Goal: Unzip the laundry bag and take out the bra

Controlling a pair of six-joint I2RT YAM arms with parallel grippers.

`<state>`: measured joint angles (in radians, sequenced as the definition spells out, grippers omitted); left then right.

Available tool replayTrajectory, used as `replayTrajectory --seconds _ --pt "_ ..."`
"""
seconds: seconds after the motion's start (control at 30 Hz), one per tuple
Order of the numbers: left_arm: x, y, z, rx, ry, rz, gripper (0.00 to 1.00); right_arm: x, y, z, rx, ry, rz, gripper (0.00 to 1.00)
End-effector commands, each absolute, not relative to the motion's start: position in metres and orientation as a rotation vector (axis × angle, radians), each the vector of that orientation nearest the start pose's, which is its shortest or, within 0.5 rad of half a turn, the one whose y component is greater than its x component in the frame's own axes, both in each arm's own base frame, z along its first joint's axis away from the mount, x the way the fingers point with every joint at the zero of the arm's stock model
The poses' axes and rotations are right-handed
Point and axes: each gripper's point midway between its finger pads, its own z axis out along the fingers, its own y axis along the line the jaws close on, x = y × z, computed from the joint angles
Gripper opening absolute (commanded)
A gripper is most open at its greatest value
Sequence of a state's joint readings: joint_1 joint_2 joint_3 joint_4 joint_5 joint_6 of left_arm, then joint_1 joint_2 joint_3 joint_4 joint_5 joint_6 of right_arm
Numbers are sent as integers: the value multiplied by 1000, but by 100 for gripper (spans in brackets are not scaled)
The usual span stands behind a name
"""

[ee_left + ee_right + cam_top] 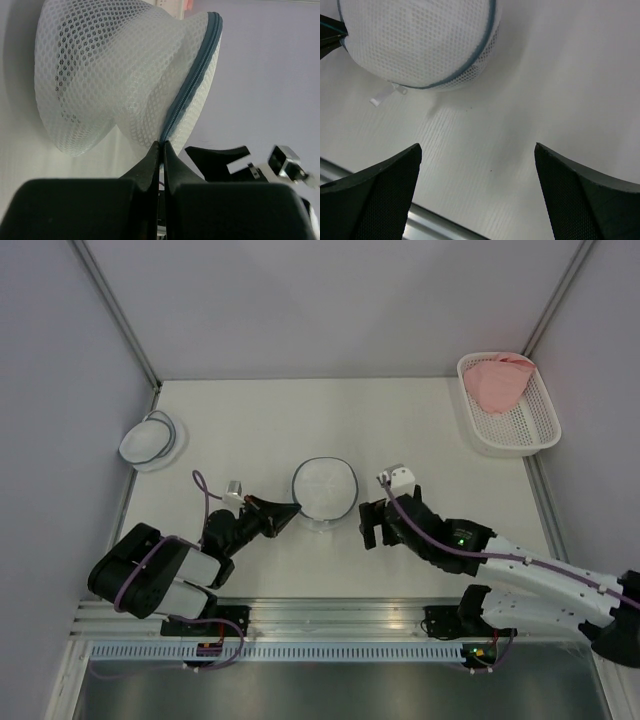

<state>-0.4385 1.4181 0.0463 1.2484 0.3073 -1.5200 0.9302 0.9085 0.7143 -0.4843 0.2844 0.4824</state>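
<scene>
The laundry bag (325, 488), a white mesh dome with a dark grey-blue zipper rim (192, 85), sits mid-table. My left gripper (292, 508) is shut, pinching the rim at the bag's left edge (161, 144); the mesh (100, 65) bulges just beyond the fingertips. My right gripper (374, 530) is open and empty, a little right of the bag and above the bare table (477, 147). In the right wrist view the bag (415, 40) is at upper left with a small white pull tab (382, 96) at its rim. No bra shows through the mesh.
A smaller white dome with a pale rim (150, 440) lies at the far left. A white basket (530, 425) at the back right holds a pink fabric item (497, 382). Walls close in on both sides; a metal rail runs along the near edge (435, 225).
</scene>
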Motion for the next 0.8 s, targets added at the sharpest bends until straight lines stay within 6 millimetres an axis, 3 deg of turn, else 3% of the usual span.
replayTrajectory --seconds 0.0,0.03,0.1,0.2,0.3,0.33,0.43,0.5,0.67,0.7,0.73,0.77 --pt "226 -214 174 -496 1595 -1754 2 213 186 206 -175 1933 -24 98" --pt "225 -217 174 -477 1609 -1764 2 197 197 203 -215 1917 -35 98" --pt "226 -222 177 -444 1622 -1775 2 199 209 197 -182 1896 -78 98" --pt "227 -223 176 -429 1635 -1774 2 201 208 184 -111 1896 -113 98" --pt "226 -221 169 -456 1670 -1756 2 196 228 175 -179 1936 22 98" --pt "225 -220 166 -469 1677 -1751 2 191 251 177 -179 1955 181 97" --pt "225 -215 171 -515 1650 -1756 2 180 269 177 -196 1971 367 84" --pt "221 -211 162 -573 1676 -1744 2 175 277 168 -182 1998 428 83" --pt "216 -202 169 -639 1644 -1732 2 160 322 150 -174 2023 664 79" --pt "219 -199 157 -696 1682 -1693 2 160 331 153 -134 2006 728 78" --pt "216 -197 171 -663 1633 -1707 2 159 337 148 -139 2015 740 77" --pt "215 -195 168 -675 1646 -1690 2 157 344 149 -135 2017 777 77"
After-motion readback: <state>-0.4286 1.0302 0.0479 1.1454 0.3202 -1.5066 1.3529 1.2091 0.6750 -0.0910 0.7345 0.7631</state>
